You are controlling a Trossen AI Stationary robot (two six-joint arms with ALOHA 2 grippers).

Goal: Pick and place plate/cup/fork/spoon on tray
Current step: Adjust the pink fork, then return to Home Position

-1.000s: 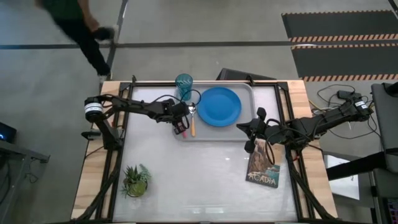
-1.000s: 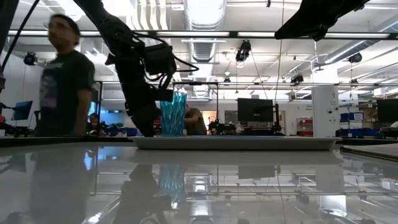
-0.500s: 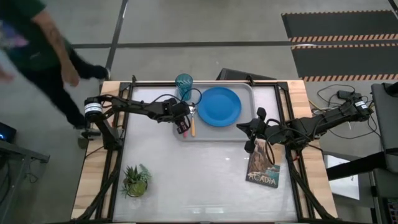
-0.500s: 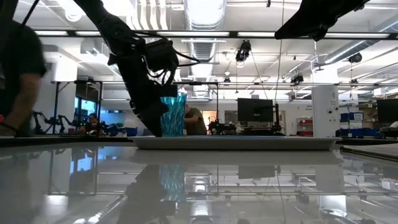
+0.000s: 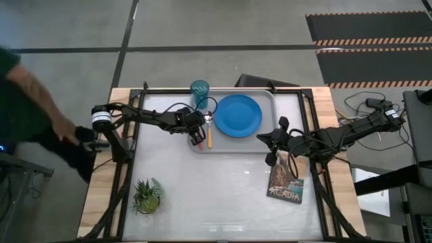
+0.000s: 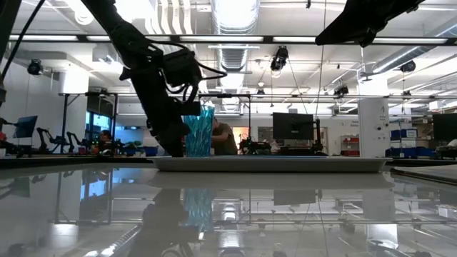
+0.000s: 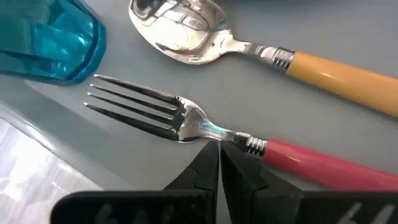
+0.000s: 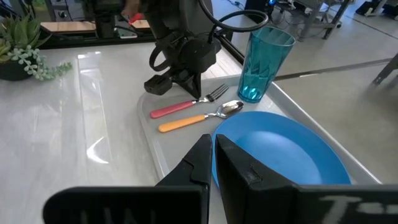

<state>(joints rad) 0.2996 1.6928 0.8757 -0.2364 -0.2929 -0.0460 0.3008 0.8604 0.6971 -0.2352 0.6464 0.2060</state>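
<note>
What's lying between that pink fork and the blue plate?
The spoon with the orange handle lies between the fork and the plate, all on the tray; the right wrist view shows it best.

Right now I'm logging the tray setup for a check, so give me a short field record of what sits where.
tray: grey, far half of table
plate: on tray
cup: upright, tray corner
spoon: on tray, beside fork
fork: on tray, lying free
left claw: shut, just above fork neck, holding nothing
right claw: shut, near tray edge by the book
</note>
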